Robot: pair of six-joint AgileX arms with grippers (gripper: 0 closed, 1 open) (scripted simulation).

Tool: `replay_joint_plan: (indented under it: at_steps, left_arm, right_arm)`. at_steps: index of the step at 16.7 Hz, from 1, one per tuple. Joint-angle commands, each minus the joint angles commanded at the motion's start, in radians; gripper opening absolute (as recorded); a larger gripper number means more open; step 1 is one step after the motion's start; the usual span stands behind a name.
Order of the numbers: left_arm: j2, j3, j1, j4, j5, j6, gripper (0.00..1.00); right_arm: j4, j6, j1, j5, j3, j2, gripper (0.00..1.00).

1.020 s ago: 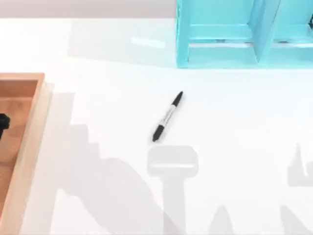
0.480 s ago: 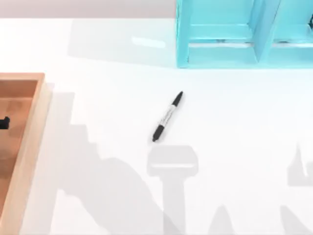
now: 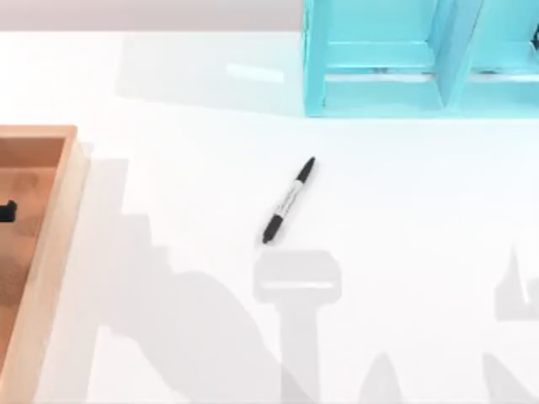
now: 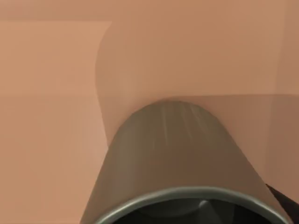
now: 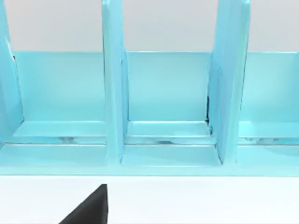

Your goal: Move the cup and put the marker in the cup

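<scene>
The marker (image 3: 289, 200) lies flat on the white desk (image 3: 404, 210), near the middle, slanted so one black end points up toward the turquoise shelf unit (image 3: 379, 84) at the back and the other black end points down and to the left. Its pale barrel carries a line of small dark printing, too fine to read. Nothing touches it.

Over at the left edge of the desk sits a shallow wooden tray (image 3: 52, 219), and a small black bit of the left claw (image 3: 7, 210) pokes into the top view above the tray's floor. From that arm's wrist camera the cup (image 4: 182, 163) looms close, dark olive-green, with its open rim toward the lens and the tray's brown wood behind it. I cannot tell from here how far the left claw is spread, or whether it has hold of the cup.

The right wrist camera looks straight at the shelf unit's upright dividers and open bays (image 5: 163, 93), with a black wedge of the right claw (image 5: 91, 207) low in front. How far that one is open I cannot tell either.
</scene>
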State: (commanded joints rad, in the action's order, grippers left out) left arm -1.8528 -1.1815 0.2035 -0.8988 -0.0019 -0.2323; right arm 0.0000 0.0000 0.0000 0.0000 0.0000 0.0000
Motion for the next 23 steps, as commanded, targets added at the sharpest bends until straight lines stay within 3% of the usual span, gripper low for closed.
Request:
replay_joint_plan:
  at_steps: [6, 9, 16, 23]
  left_arm:
    - [-0.008, -0.156, -0.012, -0.061, -0.018, 0.140, 0.00]
    - [0.005, -0.291, -0.102, -0.199, -0.016, 0.246, 0.00]
    - [0.063, -0.481, -0.431, -0.555, 0.002, 0.436, 0.00]
    - [0.071, -0.505, -0.466, -0.582, 0.001, 0.469, 0.00]
  right_arm:
    - [0.000, 0.000, 0.000, 0.000, 0.000, 0.000, 1.00]
    - [0.000, 0.000, 0.000, 0.000, 0.000, 0.000, 1.00]
    - [0.000, 0.000, 0.000, 0.000, 0.000, 0.000, 1.00]
    - [0.000, 0.000, 0.000, 0.000, 0.000, 0.000, 1.00]
